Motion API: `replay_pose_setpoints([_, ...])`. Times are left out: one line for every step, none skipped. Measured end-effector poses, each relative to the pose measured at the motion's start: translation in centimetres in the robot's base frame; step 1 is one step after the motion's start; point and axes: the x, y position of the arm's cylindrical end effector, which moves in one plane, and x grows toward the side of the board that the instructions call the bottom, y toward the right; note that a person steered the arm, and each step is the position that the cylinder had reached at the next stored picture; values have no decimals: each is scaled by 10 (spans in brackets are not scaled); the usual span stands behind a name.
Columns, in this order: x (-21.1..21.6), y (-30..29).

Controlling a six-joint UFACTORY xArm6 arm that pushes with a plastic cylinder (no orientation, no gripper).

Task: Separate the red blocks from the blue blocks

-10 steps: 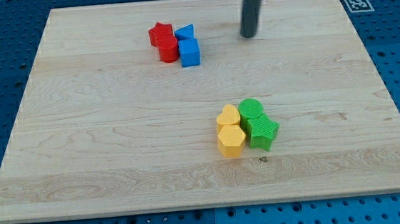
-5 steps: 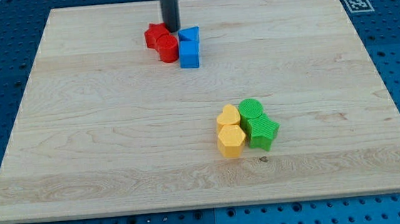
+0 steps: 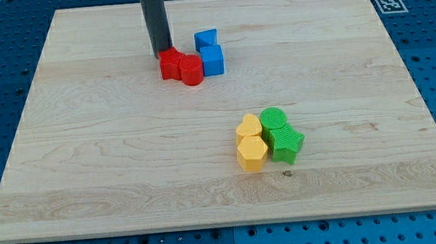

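My tip stands at the top left edge of a red star-shaped block, touching it or nearly so. A red cylinder sits against that block's right side. A blue cube touches the red cylinder on its right. A smaller blue block, wedge-like, lies just above the cube, a little apart from the red ones. All are in the upper middle of the wooden board.
Two yellow blocks and two green blocks sit clustered together right of centre, lower down. A printed marker tag lies off the board's top right corner.
My tip swept from the view's upper right to the left, passed between the red and blue blocks, and now stands left of them. The red blocks moved down and slightly right; the blue cube shifted.
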Motion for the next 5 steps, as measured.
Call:
replay_pose_setpoints([18,0])
replay_pose_setpoints([35,0])
replay_pose_setpoints([46,0])
replay_pose_setpoints([48,12])
replay_pose_setpoints([48,39])
